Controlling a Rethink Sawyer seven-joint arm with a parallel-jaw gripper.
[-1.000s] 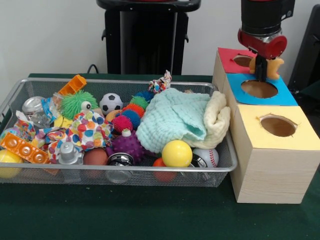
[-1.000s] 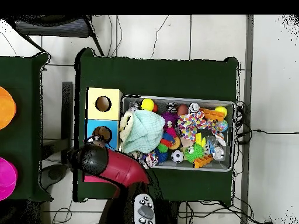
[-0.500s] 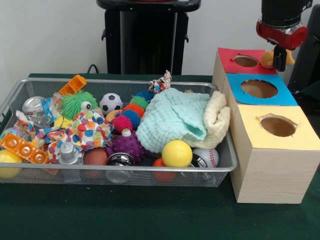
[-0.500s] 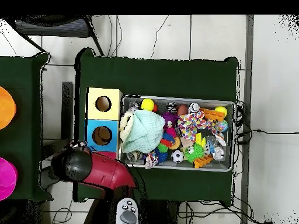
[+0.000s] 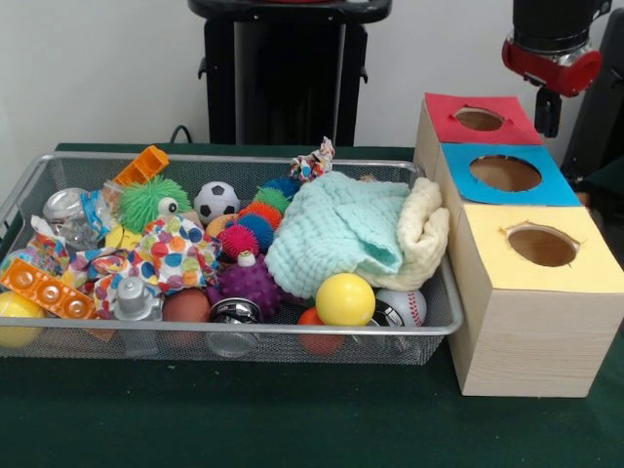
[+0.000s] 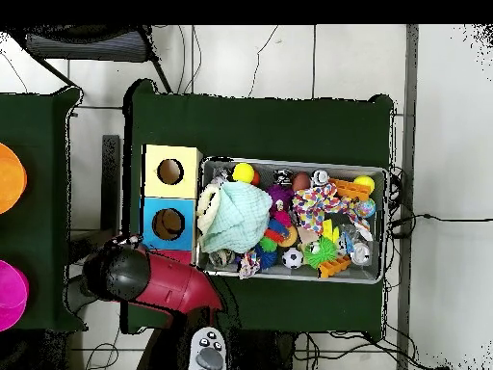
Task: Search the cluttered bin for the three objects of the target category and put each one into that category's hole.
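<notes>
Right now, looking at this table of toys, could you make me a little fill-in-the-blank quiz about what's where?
The wooden box row has three holes; the panel nearest the camera is coloured ____.
The robot's red and black gripper hangs just off the ____ panel's right edge.
The pale green knitted cloth lies inside the wire mesh ____.
Against the bin's front wall, the smooth yellow ball sits beside a white ____ with red stitching.

Missing words: yellow; red; bin; baseball
</notes>
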